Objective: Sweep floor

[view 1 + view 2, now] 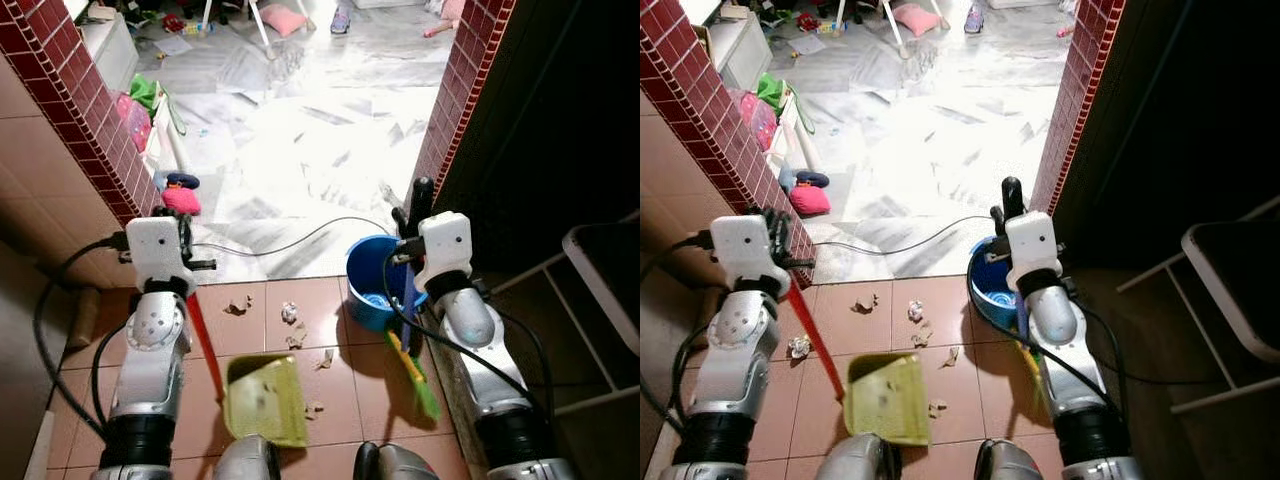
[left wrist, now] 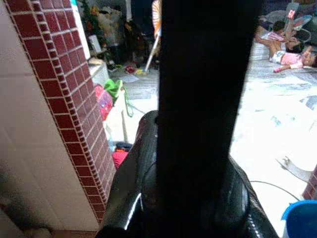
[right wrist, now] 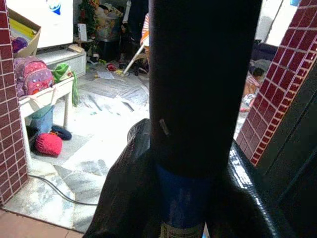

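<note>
Nearest us, the yellow-green dustpan (image 1: 265, 398) sits on brown tiles (image 1: 365, 385); our left gripper (image 1: 186, 236) clenches its red handle (image 1: 205, 345). Our right gripper (image 1: 408, 222) grasps the broom (image 1: 408, 330) beside a blue bucket (image 1: 368, 285). Paper scraps (image 1: 290, 313) lie ahead, before white marble floor (image 1: 300, 160).

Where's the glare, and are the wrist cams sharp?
Eye views: white marble floor past the doorway blown out by glare; brown tiles near the dustpan evenly lit; area right of the doorway in deep shadow. Wrist views: the held handles loom dark and soft; background room reasonably sharp.
</note>
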